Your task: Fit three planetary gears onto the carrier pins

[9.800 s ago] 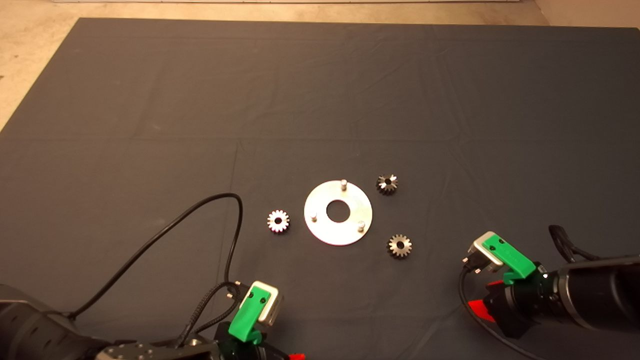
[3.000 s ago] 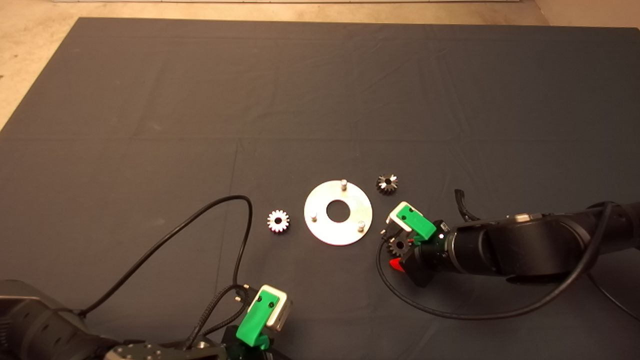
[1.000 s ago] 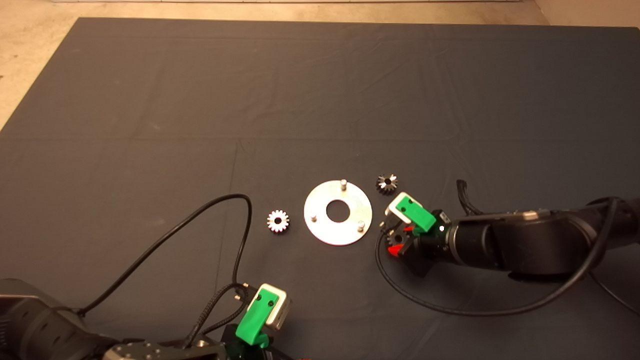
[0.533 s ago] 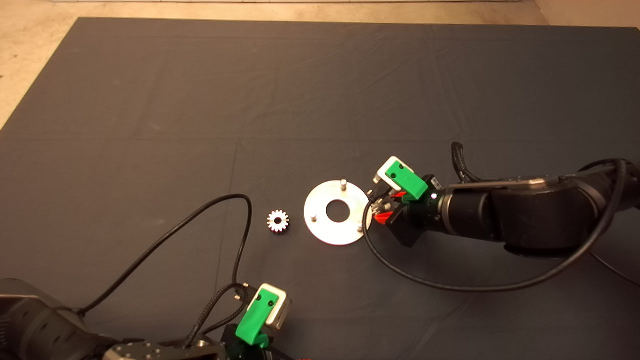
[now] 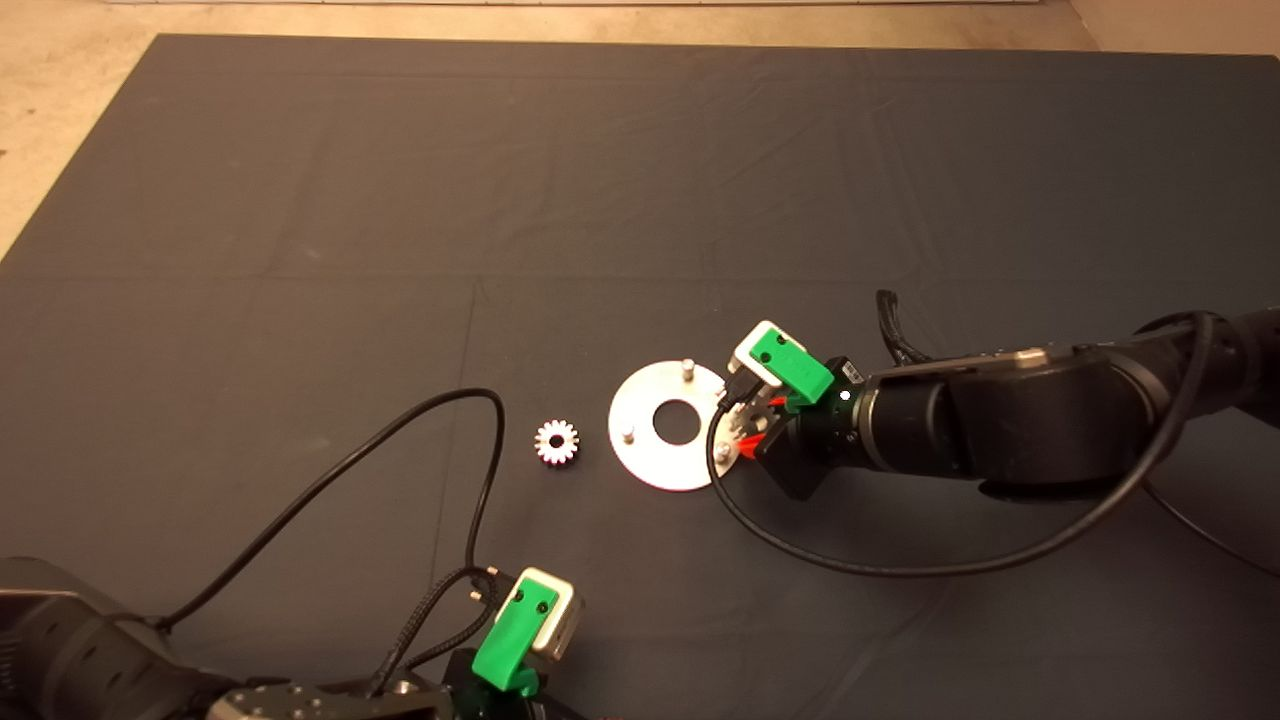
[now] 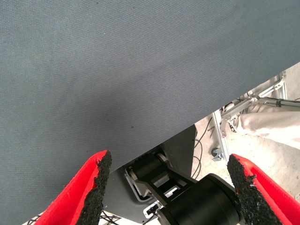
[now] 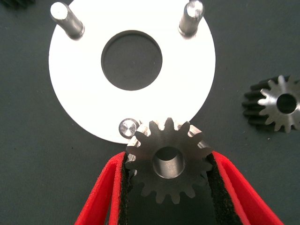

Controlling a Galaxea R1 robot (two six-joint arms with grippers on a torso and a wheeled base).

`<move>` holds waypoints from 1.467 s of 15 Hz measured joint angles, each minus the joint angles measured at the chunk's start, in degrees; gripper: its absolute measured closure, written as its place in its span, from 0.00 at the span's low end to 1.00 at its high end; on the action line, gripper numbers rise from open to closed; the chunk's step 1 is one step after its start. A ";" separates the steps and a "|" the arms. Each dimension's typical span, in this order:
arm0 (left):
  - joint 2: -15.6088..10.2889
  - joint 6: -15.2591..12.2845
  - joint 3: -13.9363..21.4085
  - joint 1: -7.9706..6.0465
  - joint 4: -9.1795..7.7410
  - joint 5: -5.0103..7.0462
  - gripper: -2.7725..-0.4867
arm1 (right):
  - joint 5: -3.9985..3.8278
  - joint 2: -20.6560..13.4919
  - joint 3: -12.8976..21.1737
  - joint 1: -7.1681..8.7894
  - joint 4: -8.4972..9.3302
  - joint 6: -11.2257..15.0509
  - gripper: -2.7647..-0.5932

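A planetary gear (image 7: 168, 161) is held between the fingers of the right gripper (image 7: 168, 187), clamped by its teeth with the bore facing up; since a second ago it has been carried from the mat (image 5: 300, 200) beside the disc (image 5: 650, 465) to the disc's edge, and it now hangs just beside the nearest of the carrier pins (image 7: 127, 126), its rim overlapping the disc in the right wrist view; the bore is not yet over that pin, so a small sideways shift is judged to be needed before any lowering. The other two pins (image 7: 67, 19) (image 7: 192, 16) stand bare, so none of the three gears is yet installed. A second gear (image 5: 557, 441) lies on the mat on the far side of the disc from the right gripper, well apart from it; a third gear (image 7: 277, 104) is seen lying close beside the disc, hidden under the arm in the head view. The left gripper (image 6: 171, 197) is parked at the lower edge of the mat with its jaws spread wide and nothing between them; a misaligned descent is judged the main risk, since the gear could catch on the pin top.
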 joint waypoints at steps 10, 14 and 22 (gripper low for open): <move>0.00 0.00 0.00 -0.02 -0.04 0.01 0.45 | 2.85 4.28 -6.26 1.33 3.46 -0.05 0.83; 0.00 0.00 0.00 -0.02 -0.04 0.01 0.45 | 3.67 4.80 -6.97 1.30 3.49 -0.05 0.83; 0.05 0.00 0.00 -0.02 -0.04 0.01 0.45 | 3.63 4.78 -7.06 1.97 7.29 -0.05 0.83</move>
